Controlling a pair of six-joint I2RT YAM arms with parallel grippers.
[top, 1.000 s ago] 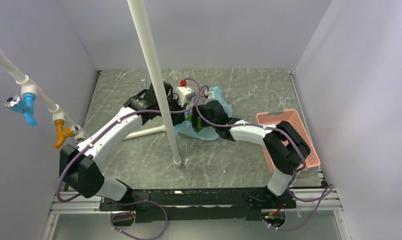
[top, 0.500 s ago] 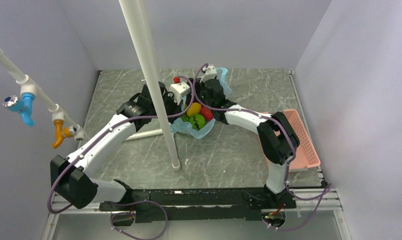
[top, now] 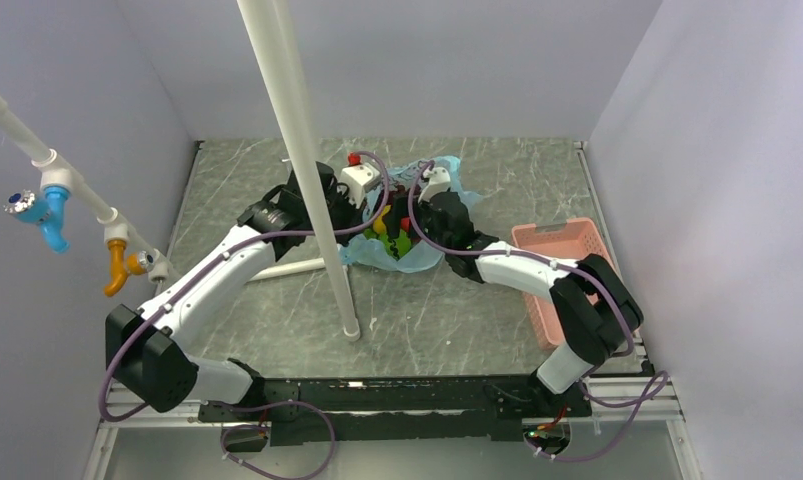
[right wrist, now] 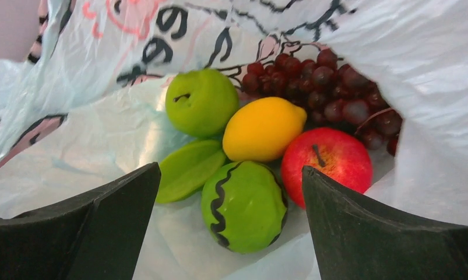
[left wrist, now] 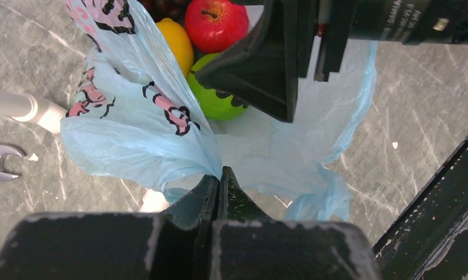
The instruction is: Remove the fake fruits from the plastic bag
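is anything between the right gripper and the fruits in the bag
Nothing visible: the right gripper, fingers open, faces the fake fruits through the mouth of the plastic bag, which the left gripper pinches open.

A grey marbled table [top: 477, 310] is walled in by plain pale panels. A pink slotted basket [top: 562, 238] sits near its right edge. A white pole [top: 297, 140] rises steeply from a foot near the table's middle, and a thinner white rod [top: 287, 267] lies flat to its left. By the rod's end lies a small metal wrench with a C-shaped jaw. A white pipe on the left wall carries a blue fitting [top: 49, 205] and an orange fitting [top: 117, 265].
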